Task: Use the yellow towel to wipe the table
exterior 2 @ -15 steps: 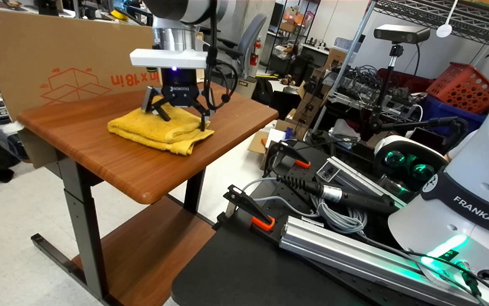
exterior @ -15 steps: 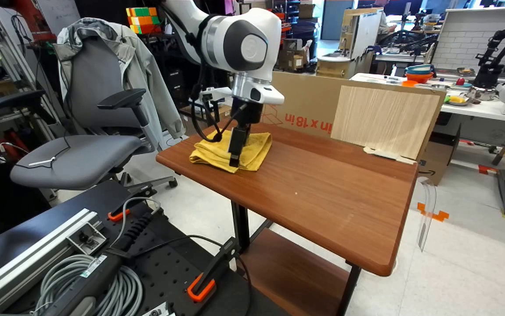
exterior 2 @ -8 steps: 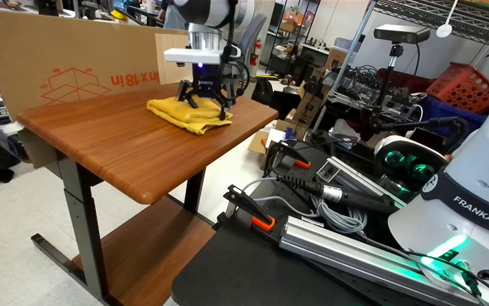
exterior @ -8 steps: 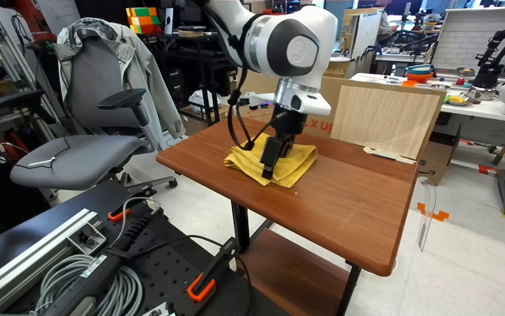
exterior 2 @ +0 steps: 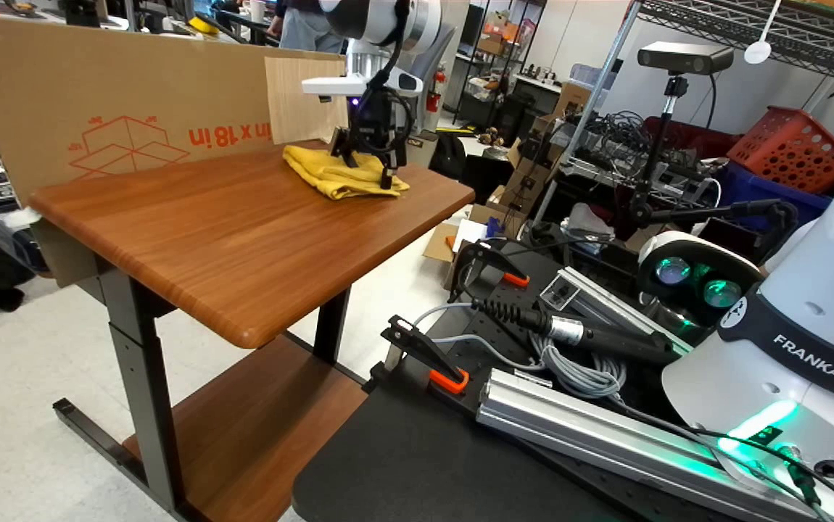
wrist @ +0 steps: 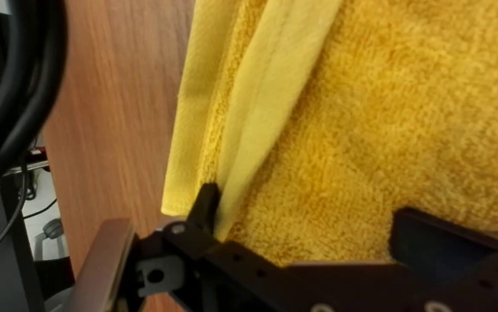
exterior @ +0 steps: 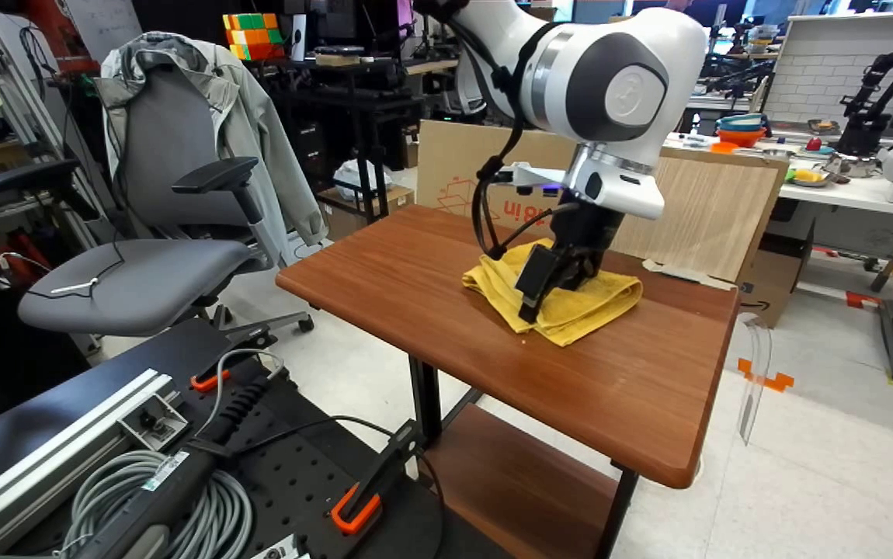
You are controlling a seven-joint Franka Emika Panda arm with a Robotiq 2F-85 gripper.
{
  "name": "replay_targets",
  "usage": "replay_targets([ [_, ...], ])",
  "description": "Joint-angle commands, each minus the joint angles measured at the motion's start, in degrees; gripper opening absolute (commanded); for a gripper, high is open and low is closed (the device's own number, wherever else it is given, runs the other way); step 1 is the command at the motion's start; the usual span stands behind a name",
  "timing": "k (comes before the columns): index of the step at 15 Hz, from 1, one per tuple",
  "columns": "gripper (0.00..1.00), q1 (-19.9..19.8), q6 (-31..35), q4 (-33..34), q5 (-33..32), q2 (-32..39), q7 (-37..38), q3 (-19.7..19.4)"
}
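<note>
The yellow towel (exterior: 598,299) lies folded and slightly rumpled on the reddish-brown table (exterior: 408,264). It also shows in an exterior view (exterior 2: 323,172), near the table's far side, and fills most of the wrist view (wrist: 374,99). My gripper (exterior: 549,293) points down onto the towel, tilted, with its fingers spread apart. In the wrist view the two fingertips (wrist: 305,206) are wide apart, with flat towel between them. One fingertip presses by the towel's hemmed edge. The towel's underside is hidden.
A cardboard box panel (exterior 2: 170,94) stands upright along the table's back edge. A pale plywood board (exterior: 687,210) leans against it. A grey chair (exterior: 144,264) stands beside the table. A black bench (exterior 2: 402,449) with clamps and cables stands in front.
My gripper and the towel under it have slid together along the table toward the plywood board's end. The towel has turned a little and the arm leans more. The fingers stay spread.
</note>
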Motion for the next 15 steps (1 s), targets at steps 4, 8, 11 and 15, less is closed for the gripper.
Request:
replay_targets([
  [4,1.00,-3.5,-4.7,19.2,1.2,14.8,13.5,-1.1],
  [8,1.00,-5.8,-7.3,26.5,0.8,18.8,18.4,-0.4],
  [11,1.00,-6.0,-10.2,25.1,-0.8,17.3,17.3,-0.1],
  [15,1.00,-3.1,-10.7,11.2,-2.7,7.8,9.7,0.4],
])
